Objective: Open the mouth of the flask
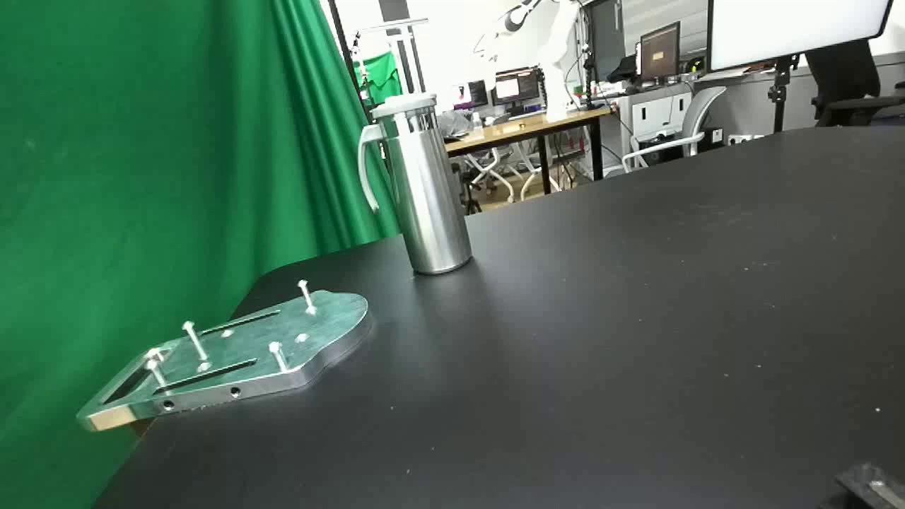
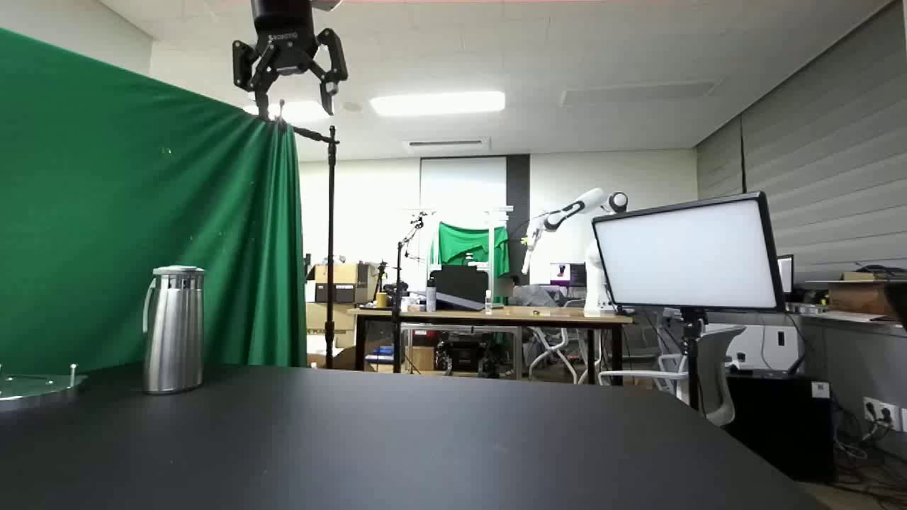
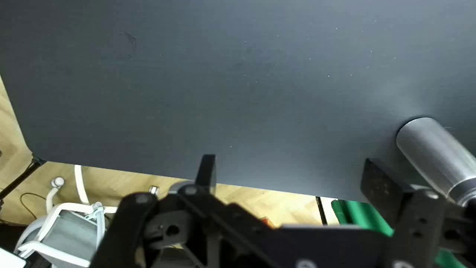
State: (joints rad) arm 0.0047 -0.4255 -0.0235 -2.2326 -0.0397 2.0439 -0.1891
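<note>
- Black is the hand [image 2: 295, 109], which hangs high above the worktop [image 2: 340, 446]; it is spread apart and holds nothing.
- The steel flask [image 1: 433, 194] stands upright on the worktop, not touched by the hand; a lid [image 2: 178, 270] covers its mouth [image 1: 405, 106], so I judge the step is only the approach.
- In my opinion, the next move calls for bringing the hand across and down to the lid, so the flask does not tip.
- The worktop is dark and slightly shiny; a greenish plate [image 1: 240, 346] with pegs [image 1: 196, 343] lies near the flask.
- Beyond are a green curtain [image 1: 141, 177], a wooden table [image 2: 567, 315], a white robot arm [image 1: 558, 71] and a bright panel [image 2: 687, 258].
</note>
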